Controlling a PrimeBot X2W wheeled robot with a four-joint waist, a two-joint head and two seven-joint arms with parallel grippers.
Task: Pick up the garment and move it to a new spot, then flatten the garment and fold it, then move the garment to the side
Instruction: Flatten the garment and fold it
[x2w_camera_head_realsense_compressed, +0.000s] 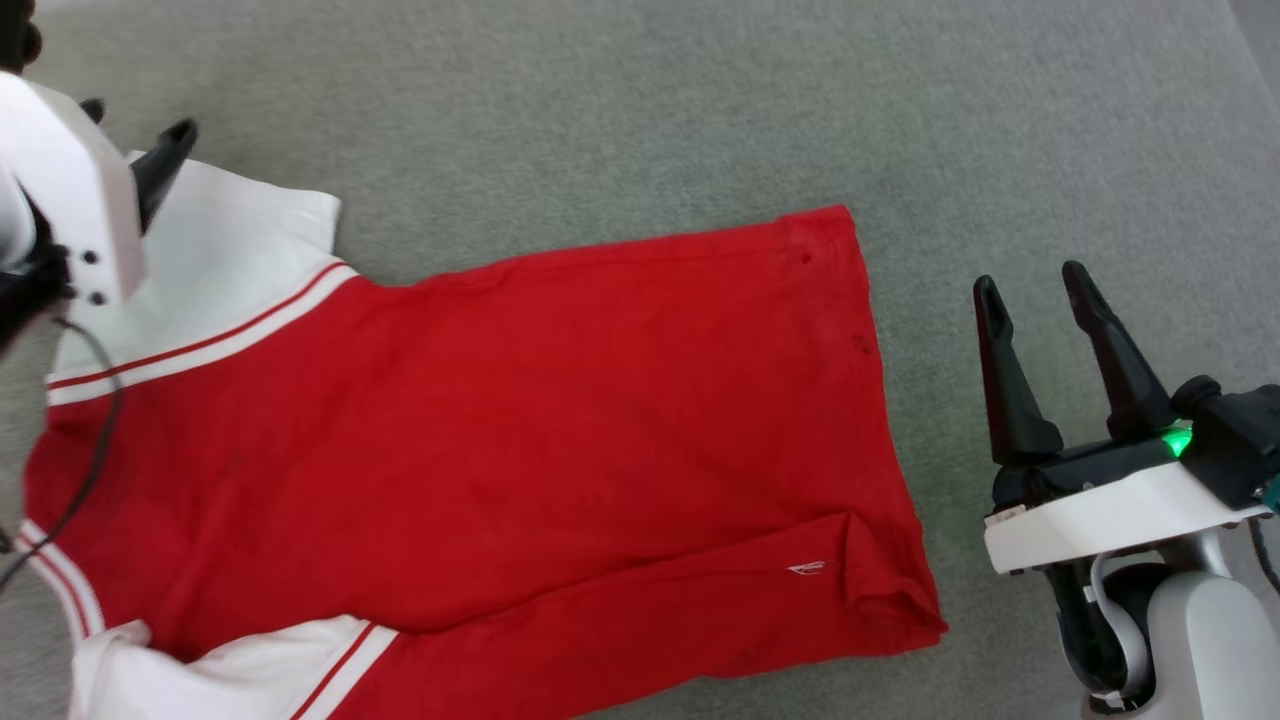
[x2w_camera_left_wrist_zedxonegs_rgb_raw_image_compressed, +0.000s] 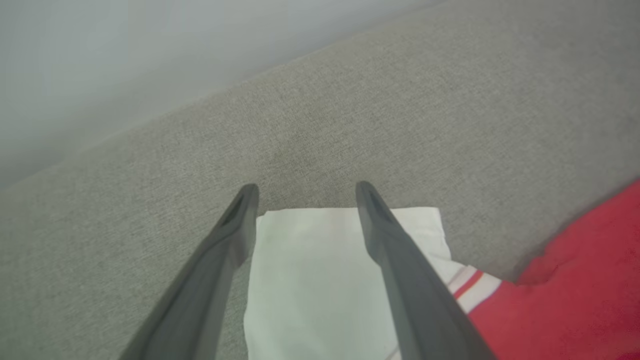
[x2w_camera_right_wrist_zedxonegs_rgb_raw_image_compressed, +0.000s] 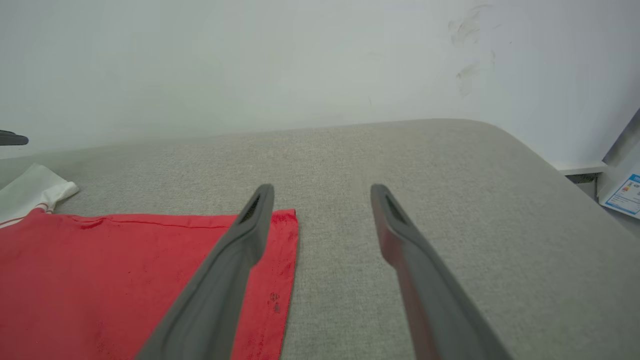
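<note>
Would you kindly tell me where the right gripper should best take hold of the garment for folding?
Probably the far hem corner, approached from the right: the garment lies flat, and that edge is free and nearest the open right gripper.

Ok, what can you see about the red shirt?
The shirt is bright red, soft-looking cloth, spread nearly flat on a grey cloth surface. Its sleeves are white with thin red stripes; the far sleeve lies flat. A crease runs near the hem, beside a tiny white label. The open left end effector hangs over the far sleeve; it does not touch it. The open right end effector sits beside the hem, apart from it.
</note>
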